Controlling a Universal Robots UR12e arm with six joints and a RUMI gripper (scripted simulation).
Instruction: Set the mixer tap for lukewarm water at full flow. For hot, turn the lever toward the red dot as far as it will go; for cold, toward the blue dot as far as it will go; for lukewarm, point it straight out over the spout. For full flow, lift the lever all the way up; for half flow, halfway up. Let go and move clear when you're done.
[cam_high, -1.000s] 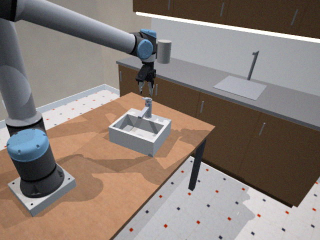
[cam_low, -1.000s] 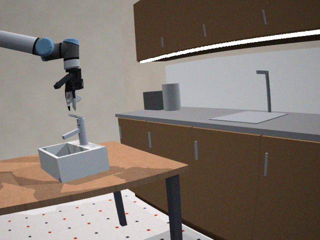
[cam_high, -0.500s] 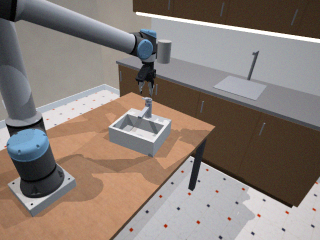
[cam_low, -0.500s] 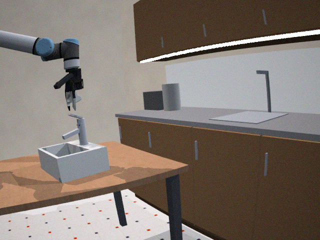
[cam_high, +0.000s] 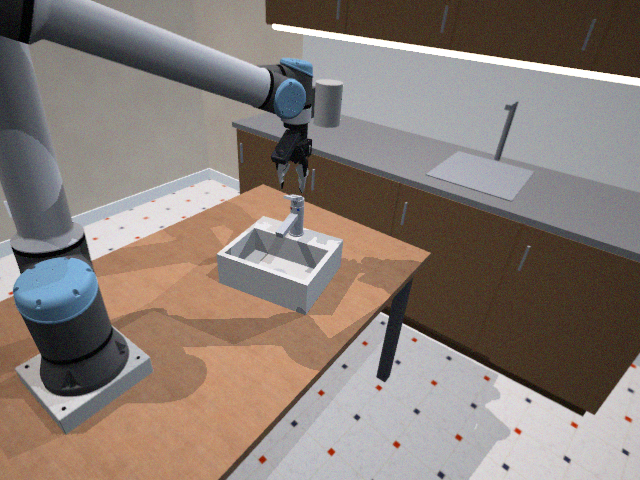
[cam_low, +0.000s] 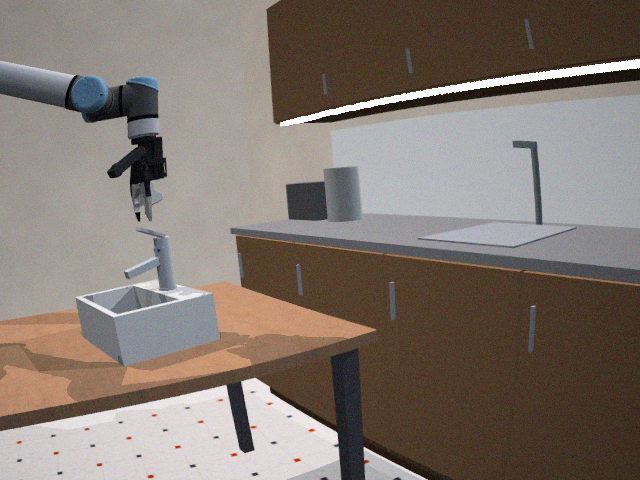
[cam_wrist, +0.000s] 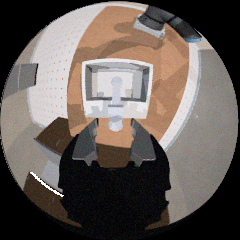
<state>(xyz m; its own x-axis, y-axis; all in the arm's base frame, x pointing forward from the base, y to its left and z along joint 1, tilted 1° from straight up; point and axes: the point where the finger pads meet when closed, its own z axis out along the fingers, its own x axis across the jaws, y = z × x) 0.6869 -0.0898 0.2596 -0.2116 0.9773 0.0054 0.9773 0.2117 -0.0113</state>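
Observation:
The mixer tap (cam_high: 296, 219) (cam_low: 164, 266) (cam_wrist: 115, 123) stands upright on the rear ledge of the white basin (cam_high: 258, 284) (cam_low: 168, 330) (cam_wrist: 94, 109). Its lever (cam_high: 294, 197) (cam_low: 150, 232) points out over the spout (cam_high: 286, 225) (cam_low: 142, 267) (cam_wrist: 116, 92), with its free end tilted above its root. A blue dot (cam_low: 158, 250) shows on the tap body; I cannot make out the red dot clearly. My gripper (cam_high: 292, 188) (cam_low: 144, 219) (cam_wrist: 114, 118) is partly open and empty. It points down, a little above the lever, and does not touch it.
The basin stands on the wooden table (cam_high: 232, 372) (cam_low: 289, 330). The robot's base (cam_high: 77, 356) (cam_wrist: 150, 27) is on the same table. Behind are a grey counter (cam_high: 387, 149) (cam_low: 387, 235) with a grey cylinder (cam_high: 328, 103) (cam_low: 342, 193) and another tap (cam_high: 505, 131) (cam_low: 536, 180).

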